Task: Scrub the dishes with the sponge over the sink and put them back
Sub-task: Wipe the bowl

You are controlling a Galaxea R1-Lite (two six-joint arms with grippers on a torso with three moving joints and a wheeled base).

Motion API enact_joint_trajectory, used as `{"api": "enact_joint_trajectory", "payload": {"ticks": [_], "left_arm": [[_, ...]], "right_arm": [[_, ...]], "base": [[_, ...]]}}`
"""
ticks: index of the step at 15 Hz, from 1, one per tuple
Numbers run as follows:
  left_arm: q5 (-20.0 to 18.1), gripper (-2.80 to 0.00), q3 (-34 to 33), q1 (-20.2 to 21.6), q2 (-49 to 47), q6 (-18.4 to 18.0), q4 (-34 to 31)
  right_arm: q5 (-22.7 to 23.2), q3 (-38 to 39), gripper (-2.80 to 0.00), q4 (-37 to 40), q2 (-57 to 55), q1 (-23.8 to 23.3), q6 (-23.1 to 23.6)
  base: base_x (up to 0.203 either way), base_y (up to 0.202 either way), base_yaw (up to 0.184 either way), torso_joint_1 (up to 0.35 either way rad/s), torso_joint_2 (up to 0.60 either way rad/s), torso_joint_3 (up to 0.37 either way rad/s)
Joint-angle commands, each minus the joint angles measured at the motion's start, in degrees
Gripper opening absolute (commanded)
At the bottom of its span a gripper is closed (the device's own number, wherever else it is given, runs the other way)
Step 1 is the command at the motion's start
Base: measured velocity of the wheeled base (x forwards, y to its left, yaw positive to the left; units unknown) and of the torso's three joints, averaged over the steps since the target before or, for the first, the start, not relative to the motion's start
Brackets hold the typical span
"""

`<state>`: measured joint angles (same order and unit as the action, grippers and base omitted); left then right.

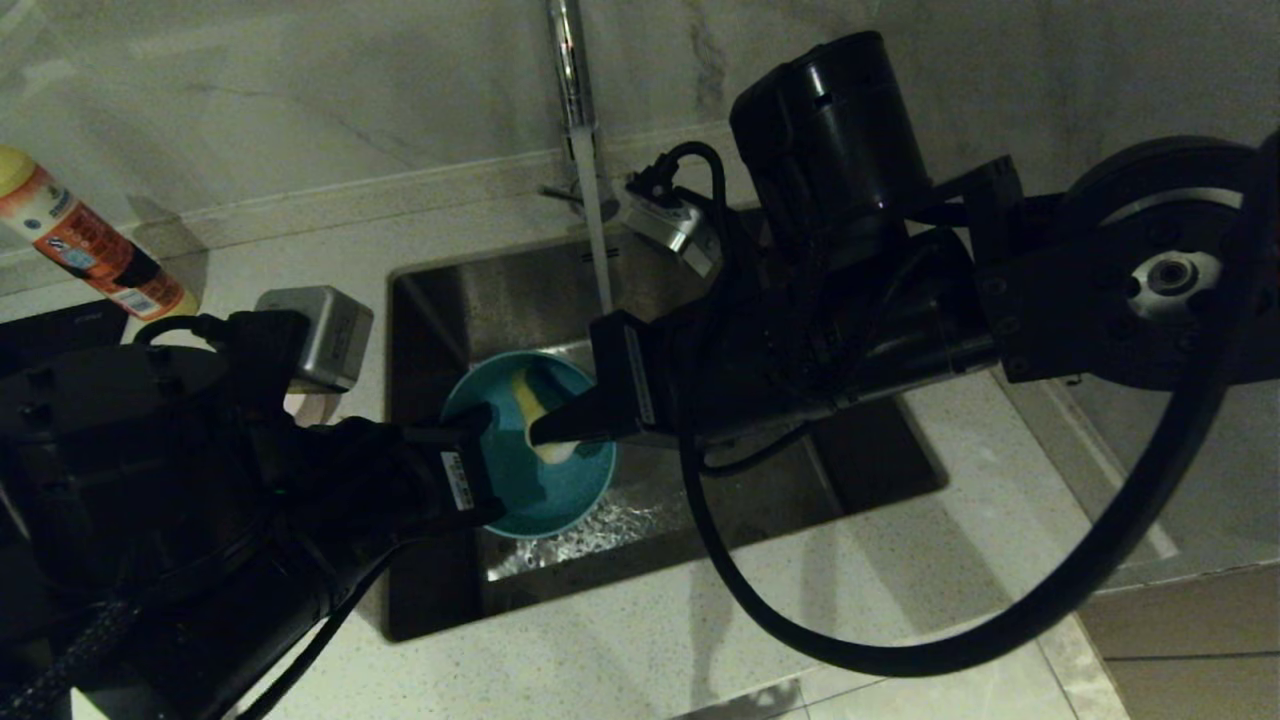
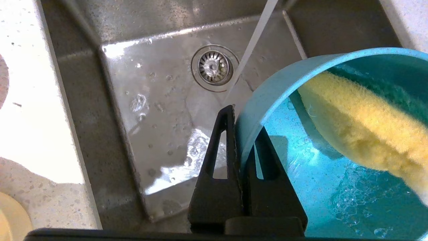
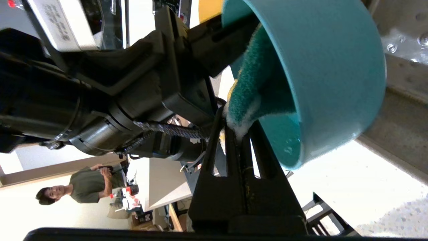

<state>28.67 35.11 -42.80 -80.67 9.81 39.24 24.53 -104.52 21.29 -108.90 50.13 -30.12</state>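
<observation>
- One light blue bowl is in view, held over the sink, near its front-left part, tipped so its opening faces up and toward the right arm.
- One sponge sits inside the bowl, long axis running from rim to floor, yellow foam facing the left wrist camera, green layer against the bowl wall.
- Left gripper: jaws clamped on the bowl's rim.
- Right gripper: jaws together on the sponge's end.
- One stream of water falls from the faucet behind the bowl.
- One bottle stands at the counter's back-left corner.
</observation>
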Motion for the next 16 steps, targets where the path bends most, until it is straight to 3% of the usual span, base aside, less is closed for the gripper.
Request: {"api": "enact_joint_trajectory", "payload": {"ticks": [1,11,16], "left_arm": [[0.07,-2.80,0.05,0.00,0.29,0.03,0.22],[0.16,-2.80,-0.04,0.09,-0.02,0.12,0.31],[0.24,-2.80,0.61,0.09,0.16,0.12,0.31]], "right_arm": [[0.17,0.69,-2.80,0.58,0.68,0.06,-0.25],[-0.01,10.52,-2.80,0.68,7.69,0.24,-0.05],[0.17,10.75,-2.80,0.36,6.48,1.43,0.05]], "base": [[0.000,0.000,0.000,0.000,0.00,0.000],[0.000,0.000,0.000,0.000,0.00,0.000],[0.000,0.000,0.000,0.000,0.00,0.000]]}}
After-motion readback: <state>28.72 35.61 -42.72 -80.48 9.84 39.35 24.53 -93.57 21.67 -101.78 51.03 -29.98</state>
